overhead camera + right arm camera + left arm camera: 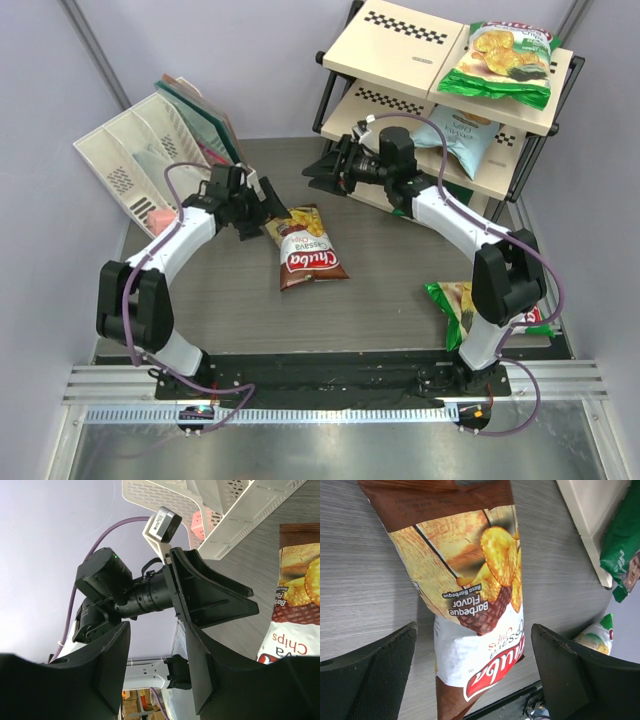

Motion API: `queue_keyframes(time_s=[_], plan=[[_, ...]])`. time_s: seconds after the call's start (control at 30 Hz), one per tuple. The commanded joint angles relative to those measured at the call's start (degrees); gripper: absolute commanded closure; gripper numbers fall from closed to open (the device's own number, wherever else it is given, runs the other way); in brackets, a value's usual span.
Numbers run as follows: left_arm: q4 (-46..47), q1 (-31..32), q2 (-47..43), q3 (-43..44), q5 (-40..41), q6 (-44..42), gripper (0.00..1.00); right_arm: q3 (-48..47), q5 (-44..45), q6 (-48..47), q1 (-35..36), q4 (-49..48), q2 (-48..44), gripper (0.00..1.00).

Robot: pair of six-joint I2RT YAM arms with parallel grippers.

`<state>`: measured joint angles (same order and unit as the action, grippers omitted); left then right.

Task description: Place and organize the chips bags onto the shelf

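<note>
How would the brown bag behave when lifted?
The brown bag looks puffy, so probably light for its size. Its glossy film may slip between the fingers. Held by one end, it would likely sag.

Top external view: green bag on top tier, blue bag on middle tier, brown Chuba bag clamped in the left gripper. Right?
Not clamped: in the left wrist view the brown Chuba bag lies on the table, left gripper open over it. The rest holds.
</note>
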<state>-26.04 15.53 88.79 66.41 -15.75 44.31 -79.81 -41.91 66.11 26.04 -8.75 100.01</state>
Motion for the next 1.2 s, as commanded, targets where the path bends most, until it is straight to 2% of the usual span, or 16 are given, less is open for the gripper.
queue_keyframes(time_s=[0.0,0.77,1.17], plan=[[1.87,-0.24,1.38,-0.05,-4.02,-1.60,0.06,-0.61,-1.42,-0.98,-0.90,-0.30,-3.06,0.46],[10.48,0.47,7.18,-6.47,-7.28,0.16,0.04,2.11,-1.77,-3.09,-2.22,2.25,-4.38,0.48],[15.76,2.23,9.64,-10.33,-11.50,2.35,0.09,2.73,-1.16,-3.18,-2.22,2.16,-4.47,0.48]])
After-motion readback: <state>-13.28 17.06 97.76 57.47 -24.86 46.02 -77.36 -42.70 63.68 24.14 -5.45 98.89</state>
